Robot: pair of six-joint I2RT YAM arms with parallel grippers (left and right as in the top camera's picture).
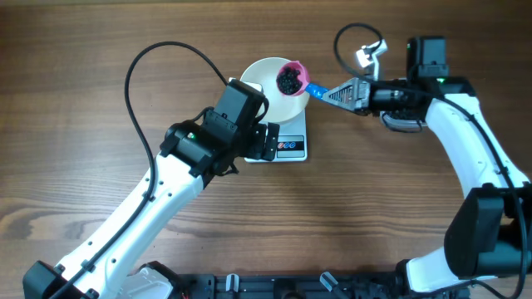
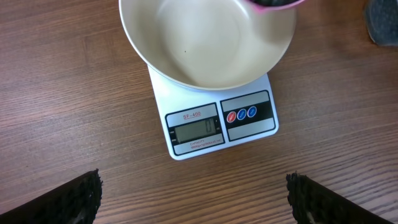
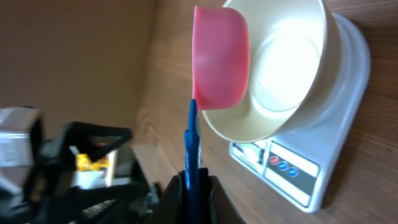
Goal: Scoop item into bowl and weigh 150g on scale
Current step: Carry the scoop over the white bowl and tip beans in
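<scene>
Overhead: right gripper [image 1: 332, 92] pinches pink scoop [image 1: 303, 77] by its blue handle [image 1: 318, 89], beads [image 1: 288, 80] heaped inside, above bowl [image 1: 262, 83] rim. Beads loose, light, probably bouncy; handle-end hold suits slow tipping. Near bowl, left gripper [image 2: 194, 193] spread wide, empty.

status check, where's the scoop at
right tool shut on scoop, beads in it, over bowl. left tool open, above scale. bowl looks empty, nothing blocking.

scale [image 2: 219, 127] — red label [image 2: 191, 116] "SF-400", display [image 2: 196, 129] reading 0
</scene>
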